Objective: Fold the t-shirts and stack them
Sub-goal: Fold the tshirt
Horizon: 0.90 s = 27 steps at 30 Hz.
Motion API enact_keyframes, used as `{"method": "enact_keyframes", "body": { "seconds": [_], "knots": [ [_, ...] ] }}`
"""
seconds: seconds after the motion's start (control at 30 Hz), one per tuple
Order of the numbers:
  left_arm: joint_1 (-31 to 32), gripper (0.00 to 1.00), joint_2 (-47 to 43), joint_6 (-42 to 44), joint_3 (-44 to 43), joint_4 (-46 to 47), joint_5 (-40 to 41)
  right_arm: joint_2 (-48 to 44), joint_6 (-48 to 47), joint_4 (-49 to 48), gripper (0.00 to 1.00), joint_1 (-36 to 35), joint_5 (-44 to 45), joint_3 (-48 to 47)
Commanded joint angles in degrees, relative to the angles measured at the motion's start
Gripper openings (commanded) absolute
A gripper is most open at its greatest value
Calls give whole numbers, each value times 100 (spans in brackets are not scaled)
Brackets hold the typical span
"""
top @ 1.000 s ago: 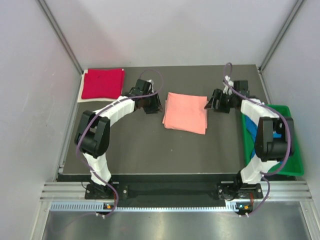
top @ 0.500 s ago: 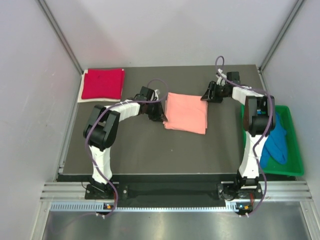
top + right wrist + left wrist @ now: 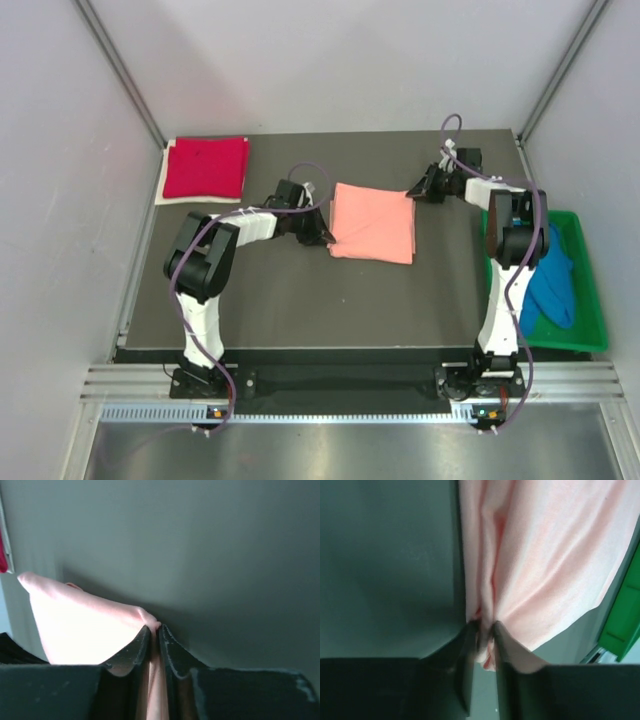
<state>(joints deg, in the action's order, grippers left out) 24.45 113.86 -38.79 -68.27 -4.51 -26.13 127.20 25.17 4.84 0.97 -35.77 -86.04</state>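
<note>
Salmon-pink cotton t-shirt, folded into a flat rectangle, lies at the middle of the dark desk, between the two arms. The left pincer is clamped on the shirt's left edge close to its near corner. In the left wrist view its fingers pinch a bunch of pink cloth that puckers into creases. The right pincer is clamped on the far right corner, with a thin fold of fabric squeezed between its fingers in the right wrist view. A crimson-red folded t-shirt rests at the desk's far left corner, well apart. A bright blue t-shirt lies crumpled in the green plastic tray at the desk's right edge.
</note>
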Motion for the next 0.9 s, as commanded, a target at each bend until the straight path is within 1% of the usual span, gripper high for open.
{"method": "enact_keyframes", "body": {
  "seconds": [0.0, 0.03, 0.07, 0.1, 0.13, 0.2, 0.23, 0.3, 0.37, 0.4, 0.43, 0.5, 0.57, 0.6, 0.7, 0.8, 0.87],
  "knots": [
    [-10, 30, -110, -156, -27, -313, 20, -72, 59, -616, 17, 114, -200, -185],
    [-36, 37, -127, -112, -133, -392, 38, -124, 6, -581, 26, 105, -272, -185],
    [-71, 42, -154, -51, -256, -558, 55, -195, -38, -503, 32, 105, -308, -168],
    [-124, 56, -137, 98, -492, -629, 55, -369, -82, -493, 41, 105, -317, -141],
    [-237, 59, -128, 178, -616, -717, 90, -475, -169, -484, 43, 105, -299, -63],
    [-361, 62, -49, 405, -940, -762, 195, -826, -249, -221, 48, 105, -238, 52],
    [-475, 63, 4, 468, -1056, -762, 170, -950, -301, -186, 56, 105, -229, 209],
    [-581, 63, 206, 687, -1380, -753, 99, -1335, -311, -185, 68, 96, -264, 412],
    [-608, 63, 433, 863, -1618, -709, 170, -1583, -241, -334, 71, 70, -238, 833],
    [-625, 63, 539, 899, -1680, -639, 91, -1828, -223, -370, 79, 35, -238, 974],
    [-625, 63, 645, 916, -1768, -621, -14, -1926, -214, -361, 84, 8, -220, 1219],
    [-625, 64, 918, 890, -1979, -621, -225, -2276, -205, -396, 90, -44, -167, 1579],
    [-625, 63, 1049, 803, -1962, -341, -348, -2514, -197, -422, 91, -53, -141, 1800],
    [-625, 63, 1076, 776, -1945, -261, -375, -2716, -214, -423, 94, -53, -141, 1897],
    [-608, 64, 1173, 697, -1892, -51, -550, -3050, -301, -405, 96, -53, -97, 2310],
    [-538, 66, 1208, 662, -1673, 345, -534, -3253, -451, -370, 97, -53, -62, 2565],
    [-502, 66, 1296, 671, -1646, 381, -437, -3315, -478, -378, 98, -53, -35, 2653]
  ]
}}
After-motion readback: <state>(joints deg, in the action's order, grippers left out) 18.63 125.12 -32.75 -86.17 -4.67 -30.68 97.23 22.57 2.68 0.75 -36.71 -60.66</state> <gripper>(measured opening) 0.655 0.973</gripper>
